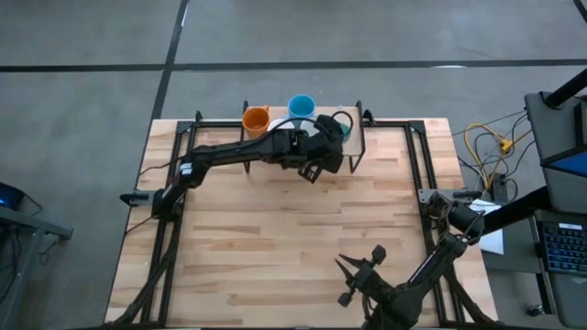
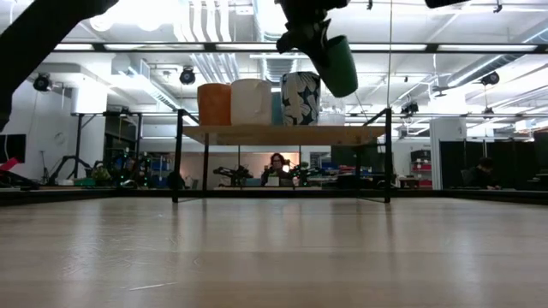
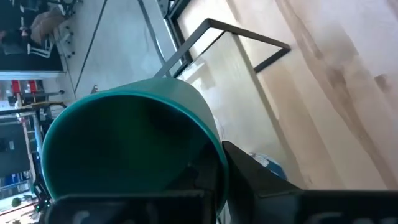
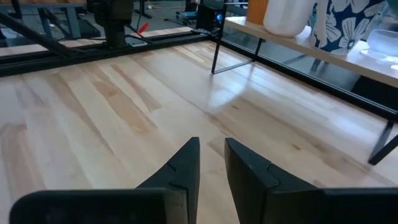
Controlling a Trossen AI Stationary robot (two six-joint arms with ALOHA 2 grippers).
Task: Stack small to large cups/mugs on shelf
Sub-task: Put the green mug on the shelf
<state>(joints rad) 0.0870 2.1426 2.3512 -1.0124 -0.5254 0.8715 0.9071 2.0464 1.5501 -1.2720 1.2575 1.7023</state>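
My left gripper [image 1: 332, 139] is shut on a dark green cup [image 2: 339, 65] and holds it tilted in the air above the right part of the shelf [image 2: 282, 134]. An orange cup [image 2: 214, 104], a white cup [image 2: 251, 103] and a flower-patterned mug [image 2: 300, 98] stand in a row on the shelf's plank. A light blue cup [image 1: 301, 107] stands behind them. A clear glass [image 4: 382, 40] stands at the plank's right end. My right gripper [image 1: 360, 261] waits near the table's near edge, empty, its fingers a narrow gap apart. My left gripper holds the green cup by its wall at the rim [image 3: 217, 158], one finger inside the cup and one finger [image 3: 252, 174] outside. The cup is lifted clear of the shelf and tilted, its bottom slanting down toward the right.
The shelf stands on thin black legs [image 2: 178, 158] at the table's far edge. Black frame rails [image 1: 417, 165] run along both sides of the table. Bare wooden tabletop [image 1: 293, 238] lies between the shelf and my right gripper. People sit in the room behind the table.
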